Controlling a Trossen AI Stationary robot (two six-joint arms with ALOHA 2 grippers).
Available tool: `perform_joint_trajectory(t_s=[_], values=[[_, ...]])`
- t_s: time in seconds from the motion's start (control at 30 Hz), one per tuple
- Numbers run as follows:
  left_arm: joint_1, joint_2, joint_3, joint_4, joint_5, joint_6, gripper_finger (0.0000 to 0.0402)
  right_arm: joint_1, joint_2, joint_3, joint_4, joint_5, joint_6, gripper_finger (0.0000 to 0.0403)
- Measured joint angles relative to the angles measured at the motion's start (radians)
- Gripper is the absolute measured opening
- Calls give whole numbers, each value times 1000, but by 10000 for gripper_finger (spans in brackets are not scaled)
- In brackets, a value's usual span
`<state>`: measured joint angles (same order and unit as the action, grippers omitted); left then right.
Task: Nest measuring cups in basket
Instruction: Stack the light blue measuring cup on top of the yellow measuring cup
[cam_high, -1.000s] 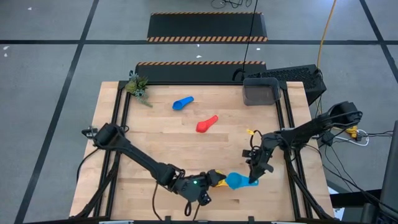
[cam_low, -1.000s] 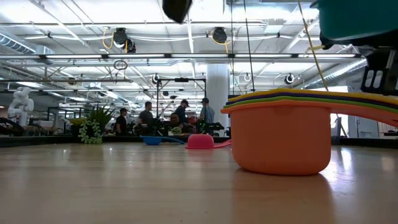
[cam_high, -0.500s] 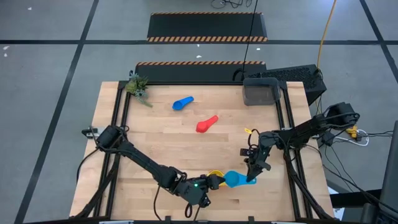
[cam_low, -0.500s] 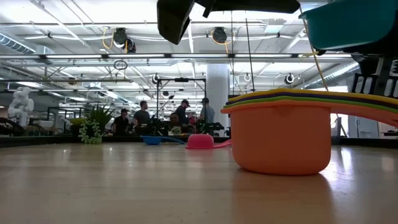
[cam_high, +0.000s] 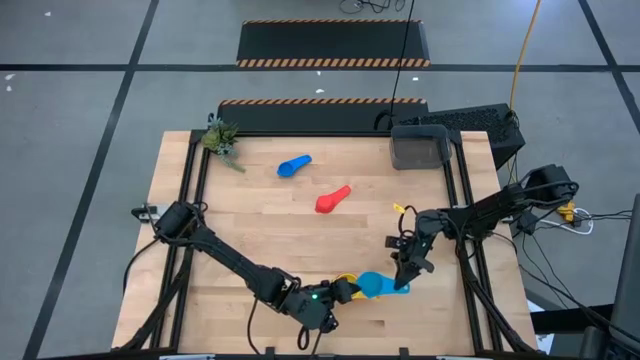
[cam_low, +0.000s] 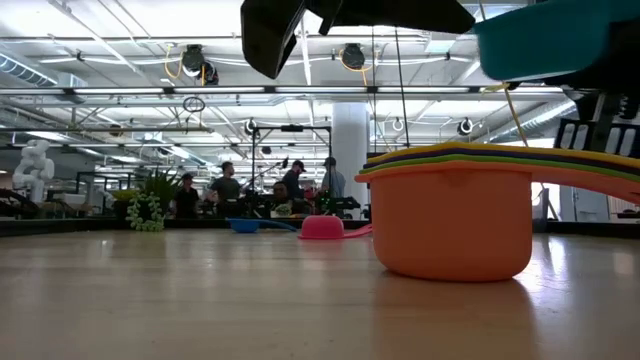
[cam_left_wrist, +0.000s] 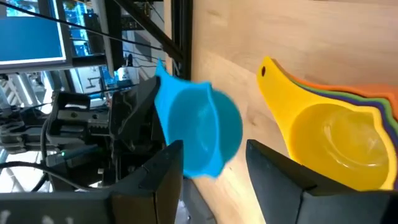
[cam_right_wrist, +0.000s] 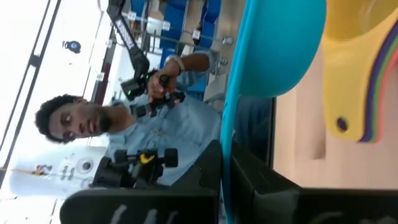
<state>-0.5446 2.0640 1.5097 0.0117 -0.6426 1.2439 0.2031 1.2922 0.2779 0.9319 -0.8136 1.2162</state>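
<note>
Bench (cam_high: 250, 230), wooden, holding all items.

Near edge, centre-right:
- Stack of nested cups (cam_low: 455, 215): orange outermost, then green, purple, with yellow (cam_left_wrist: 333, 134) innermost and on top. Stands on the bench; handles fan out together to one side.
- Left hand (cam_high: 335, 293): raised above the near edge, just left of the stack. Fingers (cam_left_wrist: 158, 180) spread, gripping nothing; the stack and the light blue cup lie just ahead of them.
- Light blue cup (cam_high: 375, 285): lifted above the bench, over or just beside the stack; which cannot be told. Mouth faces the left wrist camera.
- Right hand (cam_high: 405, 283): reaching in from the right, fingers pressed together on the light blue cup's handle.

Mid bench:
- Red cup (cam_high: 332, 200): lying alone, near the centre, well apart from the stack.
- Blue cup (cam_high: 293, 165): lying alone, farther back and left of the red cup.

Far edge:
- Small green plant (cam_high: 222, 140) at the far left corner.
- Basket (cam_high: 420, 148), dark grey, at the far right corner, well apart from every cup; nothing visible inside.
- Black keyboard (cam_high: 480, 122) behind and right of the basket.

Beyond the bench:
- Several people (cam_low: 225, 188) in the room behind, seen in the low view.
- One person (cam_right_wrist: 124, 134) holding a device, seen in the right wrist view.
</note>
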Motion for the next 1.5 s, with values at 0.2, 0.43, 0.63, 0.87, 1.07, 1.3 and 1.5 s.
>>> perform_joint_trajectory(t_s=[0.2, 0.43, 0.63, 0.87, 1.07, 1.3, 1.5], values=[[0, 0, 0, -20, -13, -13, 191, -31, 0, 1, 0, 10, -34, 0], [1, 0, 0, -48, -32, -19, 191, -68, 0, 1, 3, 33, -54, 0], [8, 0, 0, -72, -47, -23, 191, -76, 0, 1, 3, 24, -54, 0], [35, 0, 0, -69, -82, 8, 191, -76, 0, 1, 2, 18, -51, 0], [45, 0, 0, -69, -103, 48, 191, -76, 0, 1, 3, 0, -51, 0], [45, 0, 0, -60, -136, 84, 152, -76, 0, 1, 7, -30, -50, 0], [41, -2, 1, -53, -129, 108, 87, -76, 0, 1, 36, -82, -42, 0]])
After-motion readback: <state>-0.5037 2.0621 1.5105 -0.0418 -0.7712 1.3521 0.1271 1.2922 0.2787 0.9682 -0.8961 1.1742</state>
